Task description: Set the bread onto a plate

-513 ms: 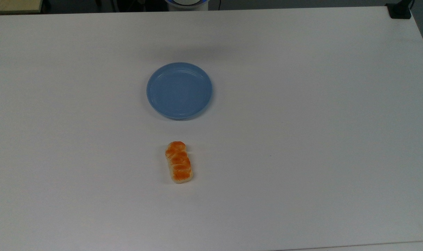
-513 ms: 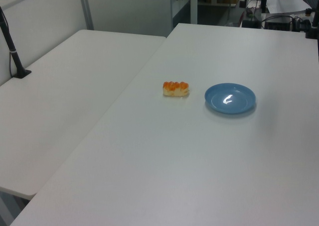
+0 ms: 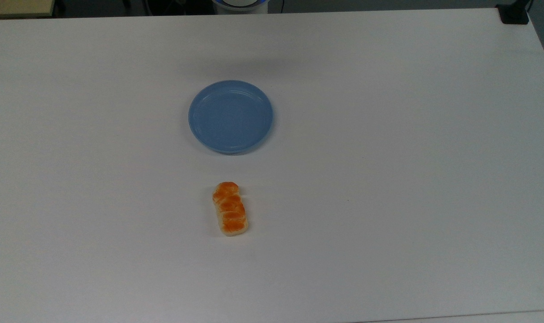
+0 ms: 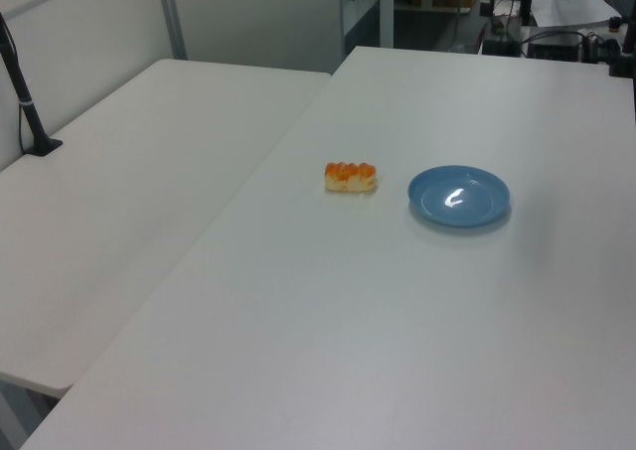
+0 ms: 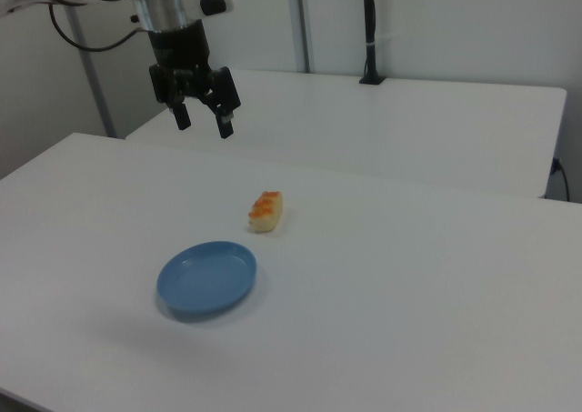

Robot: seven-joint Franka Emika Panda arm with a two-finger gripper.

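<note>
Bread: on table, near plate, long axis pointing toward it; gripper high above, jaws apart, empty.

Even, bright overhead light; white glare spot on plate; soft faint shadows on table.

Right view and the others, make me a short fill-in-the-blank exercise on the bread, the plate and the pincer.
1. The small orange-brown glazed bread loaf lies on the white ____.
2. The round light-blue plate has ____ on it.
3. In the right view, the black pincer hangs in the air with its fingers ____.

Missing words: table; nothing; open
</note>
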